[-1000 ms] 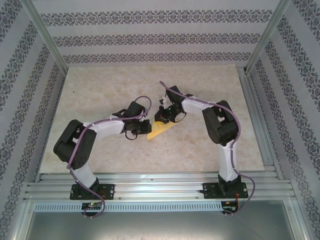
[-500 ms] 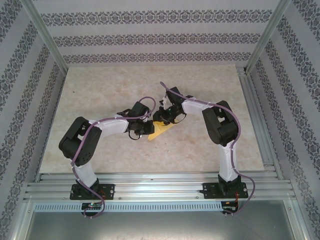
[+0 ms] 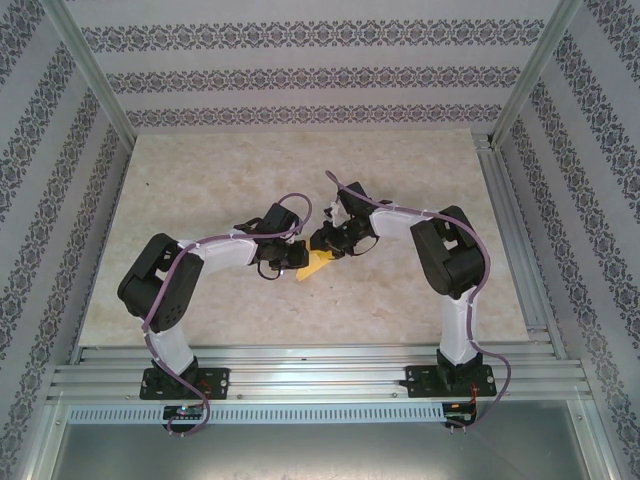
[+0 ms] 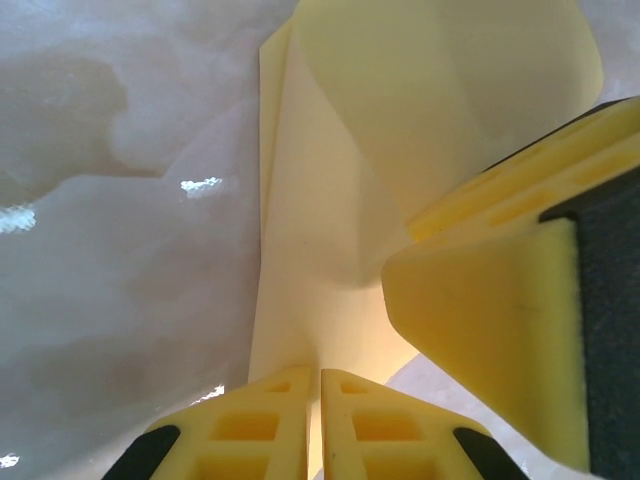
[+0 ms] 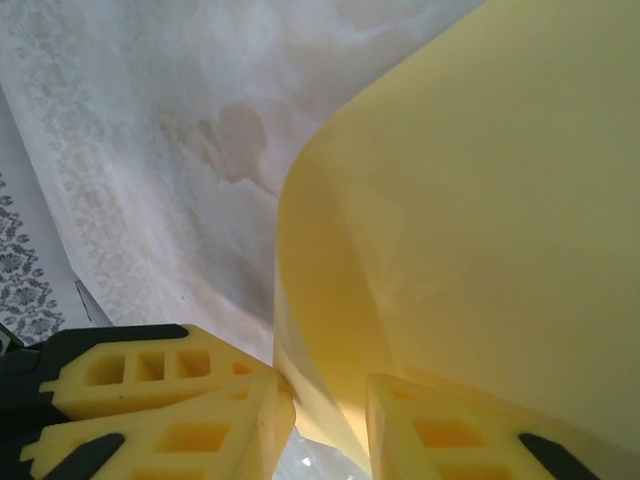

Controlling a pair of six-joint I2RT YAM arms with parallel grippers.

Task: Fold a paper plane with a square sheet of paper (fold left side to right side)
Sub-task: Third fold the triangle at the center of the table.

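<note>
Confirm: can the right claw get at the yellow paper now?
Likely yes: the right claw sits open astride the paper's curled edge, nothing between them. The left claw pinches another part, seemingly out of its way.

Both arms bend inward. The left end effector (image 4: 320,378) is pinched closed on the paper (image 4: 330,200). Just beside it, the right end effector (image 5: 330,395) has its jaws parted.

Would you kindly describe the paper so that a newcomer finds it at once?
On the pale table, look to the middle, where the left gripper and right gripper meet. The paper there is thin, creased and mustard-yellow, unlike the bulky white-and-black arms.
</note>
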